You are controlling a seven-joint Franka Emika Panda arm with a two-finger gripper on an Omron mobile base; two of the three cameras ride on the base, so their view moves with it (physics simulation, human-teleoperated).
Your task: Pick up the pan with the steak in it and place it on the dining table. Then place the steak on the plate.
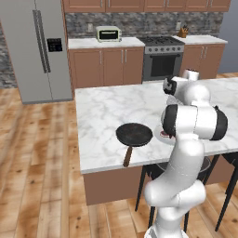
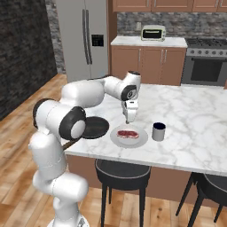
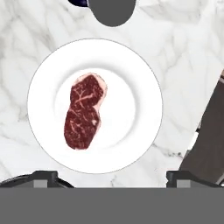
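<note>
The steak lies flat in the middle of the white plate, red with pale fat streaks. My gripper hangs straight above the plate, open and holding nothing, its two fingertips wide apart. In the right base view the gripper points down a little above the plate and steak. The black pan sits empty on the dining table, its wooden handle reaching over the near edge. The arm hides part of the pan in the right base view.
A small grey mug stands on the table just right of the plate. Dark stools are tucked under the near edge. A fridge, counter cabinets and an oven line the far wall.
</note>
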